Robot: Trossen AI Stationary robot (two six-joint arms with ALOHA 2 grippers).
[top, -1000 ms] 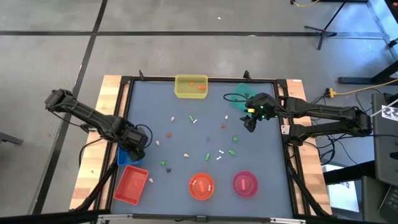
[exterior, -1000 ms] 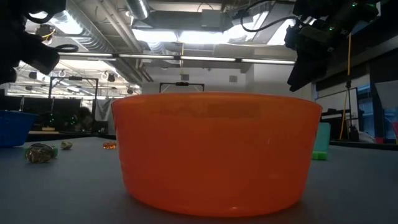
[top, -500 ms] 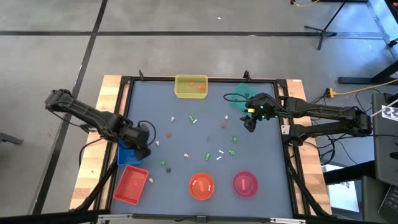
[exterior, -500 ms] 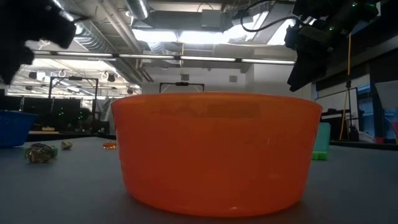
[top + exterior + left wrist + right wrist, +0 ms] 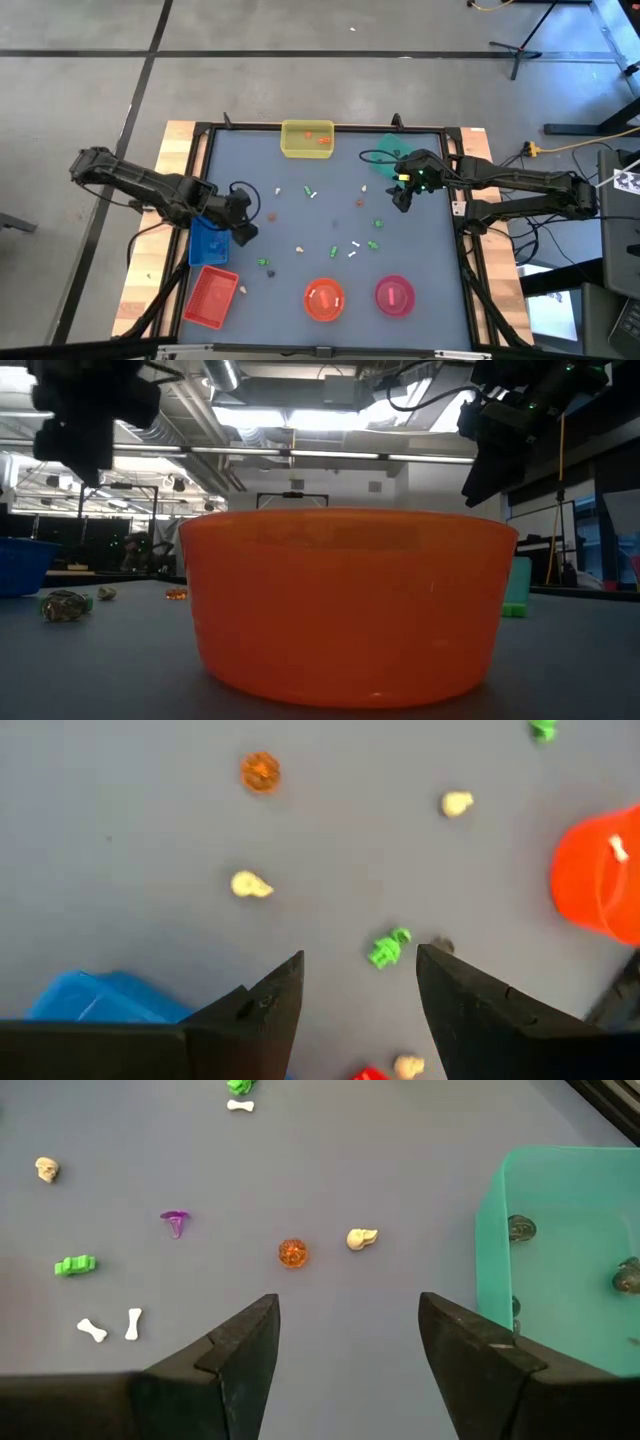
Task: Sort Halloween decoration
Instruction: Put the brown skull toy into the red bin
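Left gripper [image 5: 358, 982], jaws spread and empty, is held above a small green plastic trinket [image 5: 385, 949]; beyond it, cream and orange trinkets are scattered on the grey table [image 5: 130, 810]. Neighbouring pieces could be nudged aside if the descent is misaligned. Right gripper [image 5: 401, 198] is held open near the teal tray [image 5: 560, 1230].

Open grey table [image 5: 420, 270] lies mid-field among scattered trinkets [image 5: 335, 250]; trays [image 5: 307, 139] and bowls [image 5: 324, 299] line its edges.

No legible text or labels anywhere
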